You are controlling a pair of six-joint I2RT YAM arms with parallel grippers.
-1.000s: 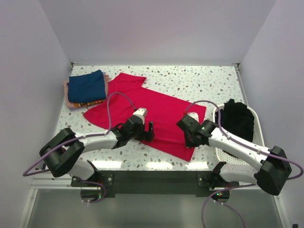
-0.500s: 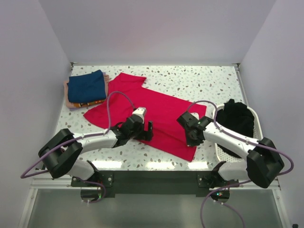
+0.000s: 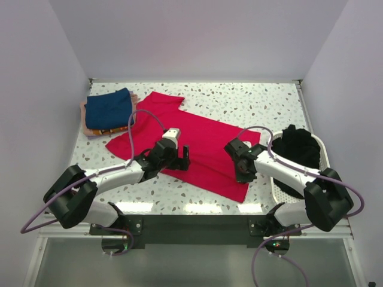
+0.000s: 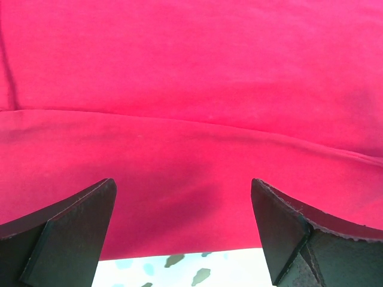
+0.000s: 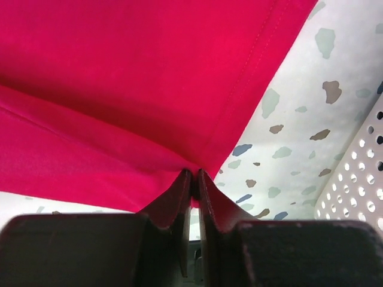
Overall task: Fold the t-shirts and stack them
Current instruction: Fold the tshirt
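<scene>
Lying spread flat across the middle of the bench (image 3: pixel 251 98), the red t-shirt (image 3: pixel 200 140) runs on a slant from the far left toward the near right, collar end toward the far edge. The left gripper (image 3: pixel 177 161) hangs just over the shirt's near-left hem with its jaws spread wide and nothing between them. Its wrist view shows red cloth filling the gap, with a low crease crossing it and a strip of speckled bench at the bottom. The right gripper (image 3: pixel 243 174) sits at the shirt's right-hand edge near the near-right corner. Its jaws are drawn almost together, with only a thin slit left, and a fold of the red cloth is pinched at their tips, the stitched hem slanting away above.

In the far-left corner a folded navy t-shirt (image 3: pixel 109 107) rests on top of a folded pale pink t-shirt (image 3: pixel 88 124). At the right edge of the bench stands a white perforated basket (image 3: pixel 276 190) holding the bundled black t-shirts (image 3: pixel 299 149), just beside the right arm.
</scene>
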